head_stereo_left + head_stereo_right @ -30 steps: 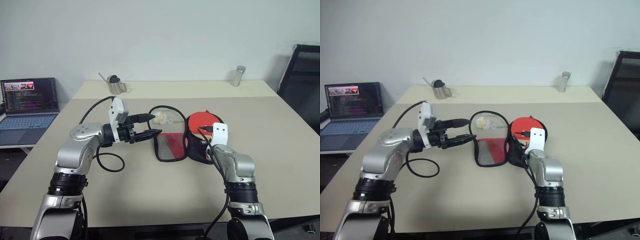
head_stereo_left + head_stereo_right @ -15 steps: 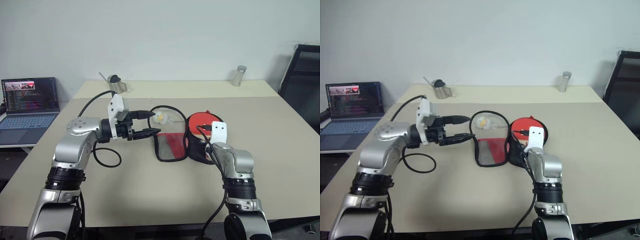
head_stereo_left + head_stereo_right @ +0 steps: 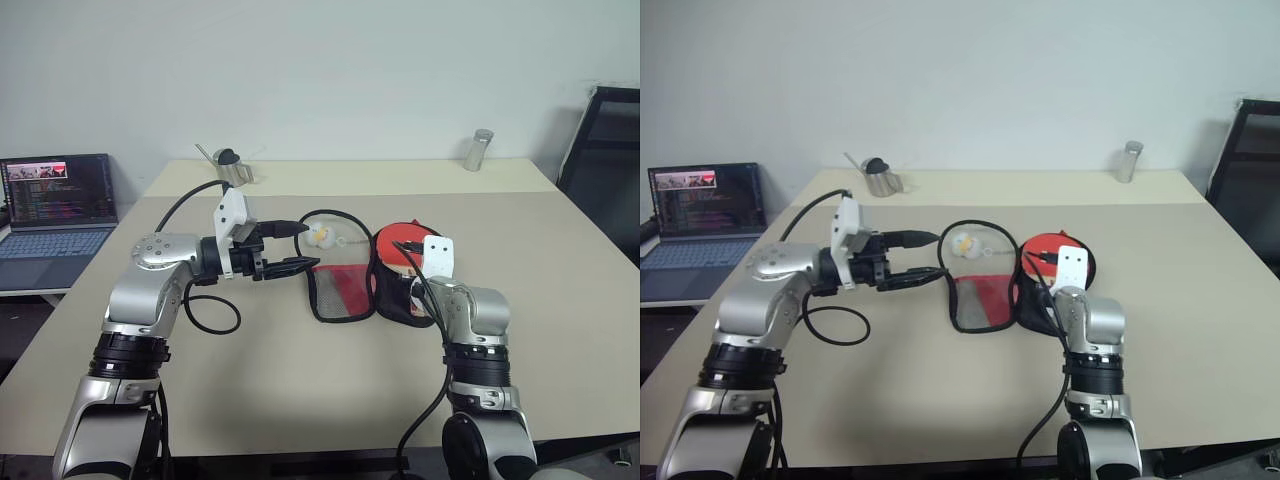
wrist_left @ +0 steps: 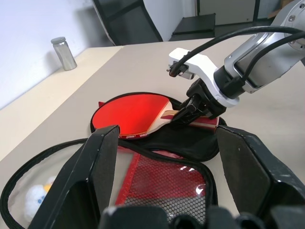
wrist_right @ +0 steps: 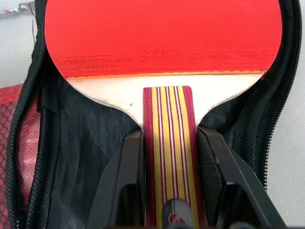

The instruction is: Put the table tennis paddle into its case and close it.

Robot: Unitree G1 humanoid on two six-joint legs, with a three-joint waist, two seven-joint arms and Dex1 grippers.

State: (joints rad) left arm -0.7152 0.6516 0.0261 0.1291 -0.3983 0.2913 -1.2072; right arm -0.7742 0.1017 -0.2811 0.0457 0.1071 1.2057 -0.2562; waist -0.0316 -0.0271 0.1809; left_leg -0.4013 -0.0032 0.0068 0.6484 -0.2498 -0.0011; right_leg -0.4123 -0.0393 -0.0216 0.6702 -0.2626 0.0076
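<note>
The case (image 3: 340, 290) lies unzipped and spread flat mid-table, its red mesh half (image 4: 162, 176) to the left and its black half (image 5: 90, 129) to the right. On the black half rests the table tennis paddle (image 3: 398, 240), red face (image 5: 162, 33) up, with the striped wooden handle pointing toward me. My right gripper (image 5: 170, 138) is shut on that handle, one black finger on each side. My left gripper (image 3: 308, 247) hovers open, level with and just left of the case's far flap, pointing right and holding nothing.
A small white and yellow object (image 3: 320, 237) sits in the case's clear far flap. A metal cup (image 3: 233, 170) and a metal canister (image 3: 478, 150) stand along the far edge. A laptop (image 3: 58, 205) is off to the left, a black chair (image 3: 605, 150) to the right.
My left wrist has rolled a little and my right wrist has tipped up slightly over the handle. Paddle and case lie where they were.
</note>
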